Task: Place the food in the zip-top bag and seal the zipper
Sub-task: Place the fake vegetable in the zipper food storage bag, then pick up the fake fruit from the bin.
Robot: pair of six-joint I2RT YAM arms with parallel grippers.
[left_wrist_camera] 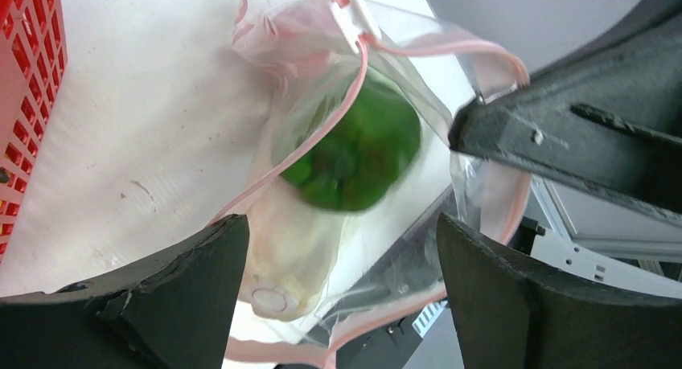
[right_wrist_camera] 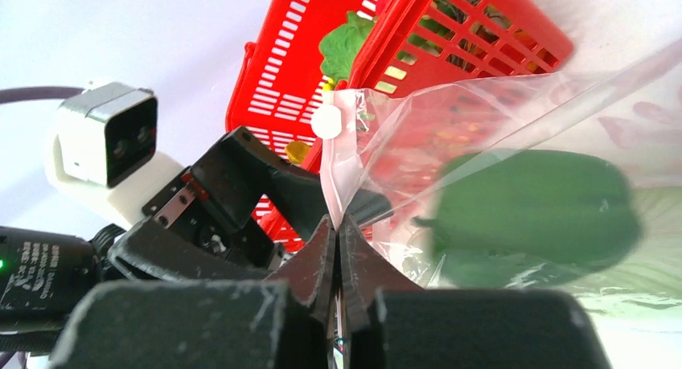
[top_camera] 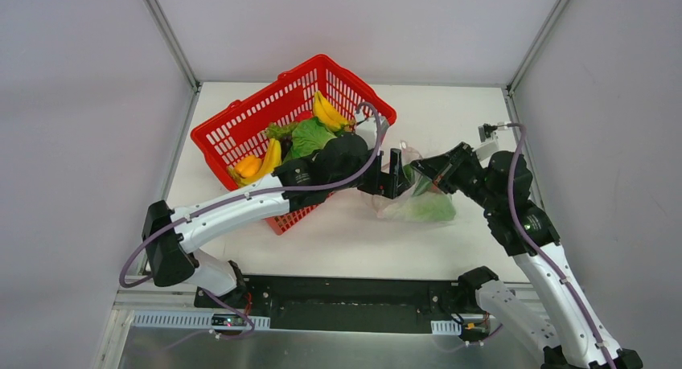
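R gripper (right_wrist_camera: 336, 252) pinched tight on bag (top_camera: 426, 210) mouth edge, holding it up; L gripper (left_wrist_camera: 342, 248) spread wide, gripping nothing, jaws either side of the mouth; zipper (left_wrist_camera: 338, 128) gapes unsealed; green veg (left_wrist_camera: 358, 156) & pale cabbage (left_wrist_camera: 289, 248) inside; bag lies just right of basket (top_camera: 241, 132); bananas (top_camera: 326, 110), greens (top_camera: 310, 136) in basket.

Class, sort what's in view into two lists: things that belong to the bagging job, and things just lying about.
Job: zip-top bag, its zipper, green vegetable inside it, bananas, leafy greens, right pincer shut on the bag's edge, open left pincer.
Lying about: red basket, table.
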